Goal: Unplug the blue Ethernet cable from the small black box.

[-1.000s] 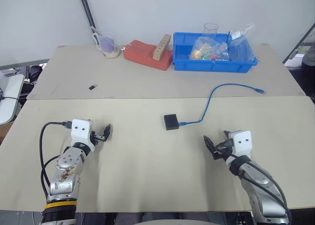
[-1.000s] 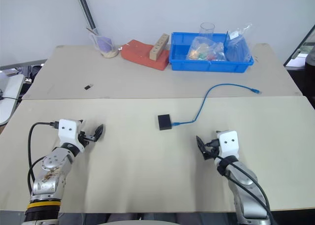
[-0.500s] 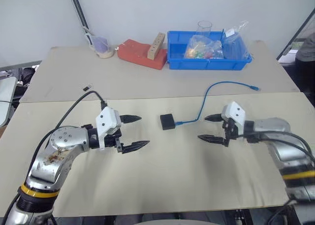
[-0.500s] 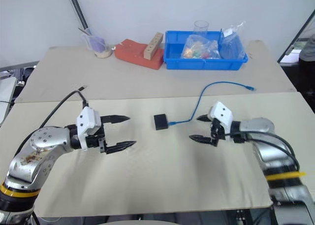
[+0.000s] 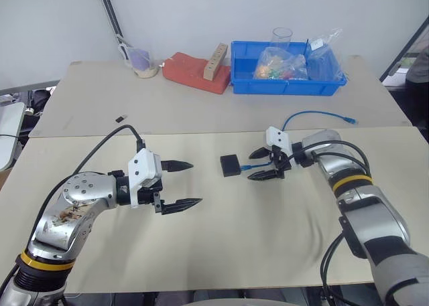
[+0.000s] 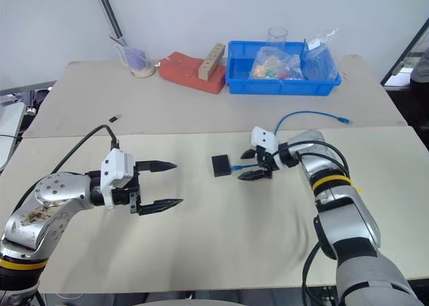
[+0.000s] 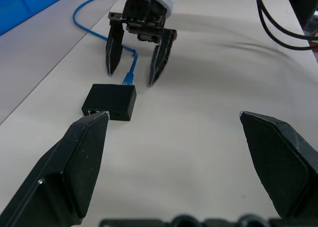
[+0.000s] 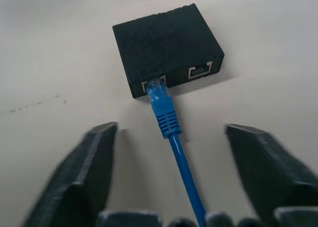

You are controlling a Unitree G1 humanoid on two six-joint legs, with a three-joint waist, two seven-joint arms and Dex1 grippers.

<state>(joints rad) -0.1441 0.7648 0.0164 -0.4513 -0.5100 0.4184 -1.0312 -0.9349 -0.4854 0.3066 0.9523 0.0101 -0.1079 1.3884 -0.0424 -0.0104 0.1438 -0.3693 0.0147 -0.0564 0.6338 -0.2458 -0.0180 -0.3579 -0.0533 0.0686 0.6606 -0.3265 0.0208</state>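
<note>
The small black box [image 5: 230, 165] lies flat near the middle of the near table. The blue Ethernet cable [image 5: 315, 114] is plugged into the box side that faces my right gripper; its plug [image 8: 161, 100] sits in one of two ports. From there the cable runs between the fingers of my right gripper [image 5: 251, 166], which is open. One finger stands on each side of the cable just behind the plug, neither touching it. The far end of the cable curves away onto the back table. My left gripper [image 5: 196, 183] hovers wide open and empty to the left of the box, pointing at it.
On the back table stand a blue bin [image 5: 288, 86] with plastic bags and a clear cup, a red block [image 5: 194, 72] with a wooden piece on it, and a cup [image 5: 146, 66]. A tiny dark bit [image 5: 125, 118] lies near the seam between the tables.
My right gripper has swung forward and left to the box, now straddling the cable with its fingers closer together. My left gripper rose and turned toward the box, then held still.
</note>
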